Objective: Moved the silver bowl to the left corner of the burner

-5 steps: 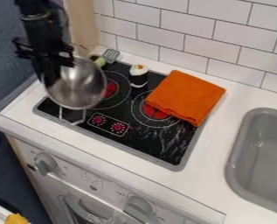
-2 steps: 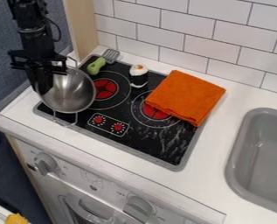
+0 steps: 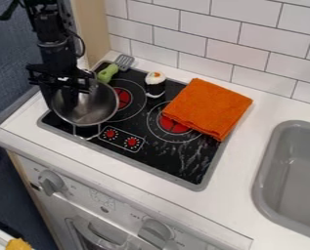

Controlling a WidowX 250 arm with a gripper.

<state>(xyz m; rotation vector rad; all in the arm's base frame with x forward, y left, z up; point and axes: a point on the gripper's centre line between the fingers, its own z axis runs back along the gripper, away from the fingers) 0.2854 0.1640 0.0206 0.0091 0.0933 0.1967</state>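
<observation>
I look down at a slant from up high, facing the stove top (image 3: 189, 178) from its front side.

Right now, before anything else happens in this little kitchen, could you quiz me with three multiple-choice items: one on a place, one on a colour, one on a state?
1. Where is the silver metal bowl?
A) In the grey sink
B) At the left side of the black stovetop
C) On top of the orange fabric cloth

2. What colour is the handle of the spatula?
A) Green
B) Blue
C) Yellow

3. How is the cloth arranged?
A) Rolled into a tube
B) Crumpled into a ball
C) Folded into a flat pad

1: B, the bowl shows beside the left burner.
2: A, the handle is plainly green.
3: C, it lies flat with straight, layered edges.
</observation>
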